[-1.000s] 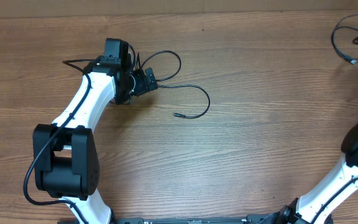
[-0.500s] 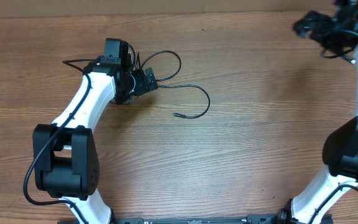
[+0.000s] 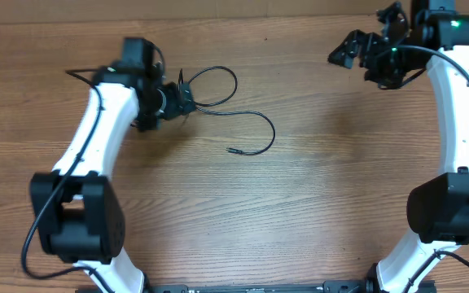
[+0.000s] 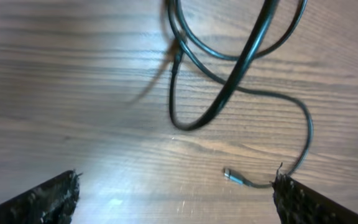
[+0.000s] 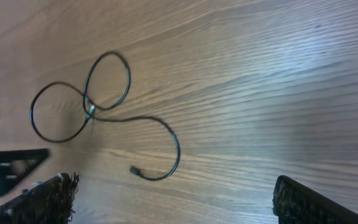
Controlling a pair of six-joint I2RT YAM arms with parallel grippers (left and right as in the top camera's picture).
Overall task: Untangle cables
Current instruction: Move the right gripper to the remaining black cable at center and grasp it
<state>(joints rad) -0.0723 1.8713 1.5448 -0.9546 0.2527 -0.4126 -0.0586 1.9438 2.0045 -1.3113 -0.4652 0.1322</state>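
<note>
Black cable [image 3: 272, 130] loose on wooden worktop [image 3: 324, 195]; left jaws and right jaws spread wide, empty.
Loops just beside left jaws; tail runs right, hooks back, plug end [image 3: 232, 150] pointing left.

Left wrist: cable [image 4: 171, 99] loops run off the top edge. One fat strand [image 4: 246, 56] across them is blurred, same cord or not, can't tell. Left pincer [image 4: 176, 202] shows only fingertips [image 4: 42, 199], clipped at the bottom corners. Overhead: loop's left end hidden under that pincer; plug [image 3: 233, 150] too small to tell its type. Right wrist: dark shape [image 5: 8, 165] cut by left edge, unidentifiable.
</note>
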